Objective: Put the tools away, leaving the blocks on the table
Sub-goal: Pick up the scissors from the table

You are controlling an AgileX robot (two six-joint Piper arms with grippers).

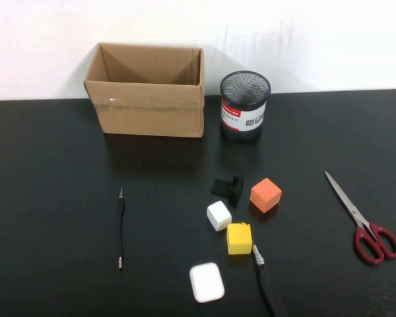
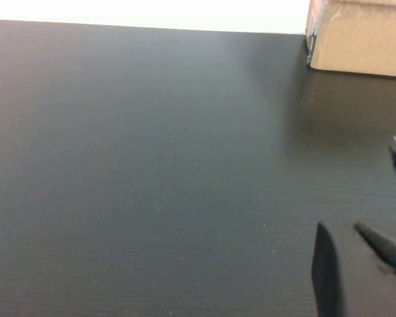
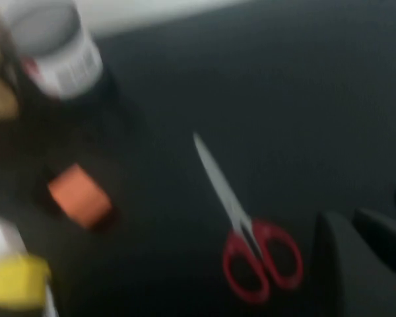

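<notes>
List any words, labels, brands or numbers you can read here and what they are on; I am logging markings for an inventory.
Mesh pen cup: a red and white label with print, too small to read.
Cardboard box: no print visible.
Scissors, blocks, white case, black items with metal tips: no markings visible.
Left gripper over bare table; right gripper near the scissors: no text.

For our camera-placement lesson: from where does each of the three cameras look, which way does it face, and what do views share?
High view: raised on the robot's side, angled down at the black matte table, brown cardboard box and black mesh pen cup; no arm shows.
Left wrist view: low over bare table, facing the box corner; part of the left gripper shows.
Right wrist view: above the red-handled scissors and orange cube; part of the right gripper shows.
Shared: scissors, cube, cup in high and right wrist views.
</notes>
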